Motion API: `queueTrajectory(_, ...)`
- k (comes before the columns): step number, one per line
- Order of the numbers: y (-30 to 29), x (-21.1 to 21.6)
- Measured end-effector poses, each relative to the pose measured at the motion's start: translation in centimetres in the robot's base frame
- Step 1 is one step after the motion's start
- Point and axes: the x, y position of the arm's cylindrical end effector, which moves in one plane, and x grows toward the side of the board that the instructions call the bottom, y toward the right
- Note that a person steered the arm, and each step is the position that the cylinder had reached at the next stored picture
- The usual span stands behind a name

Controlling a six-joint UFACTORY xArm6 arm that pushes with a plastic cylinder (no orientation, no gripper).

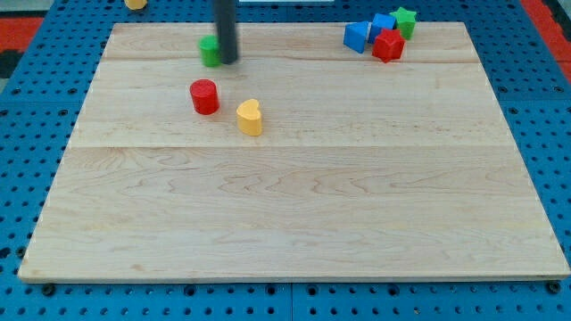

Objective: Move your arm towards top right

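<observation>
my tip (228, 61) sits touching the right side of the green block (210, 51) near the counter (294, 223) top-left, so the top-right target lies far to the view's right, by the blue/red/green cluster (no hand here, just the rod).

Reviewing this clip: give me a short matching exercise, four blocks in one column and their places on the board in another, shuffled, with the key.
Things:
1. red cylinder
2. yellow heart block
3. green block
4. green star block

Places:
A. touching the view's left side of my tip
B. top right cluster, beside two blue blocks and a red block
C. just right of and below the red cylinder
D. below the green block, left of the yellow heart

Pairs: 1-D, 2-C, 3-A, 4-B
</observation>
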Motion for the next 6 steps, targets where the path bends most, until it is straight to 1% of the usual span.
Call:
queueTrajectory(1, -5.0, -3.6)
queueTrajectory(3, -1.9, -2.8)
queueTrajectory(4, -1.7, -2.4)
queueTrajectory(5, 6.9, 2.8)
queueTrajectory(6, 19.1, 4.7)
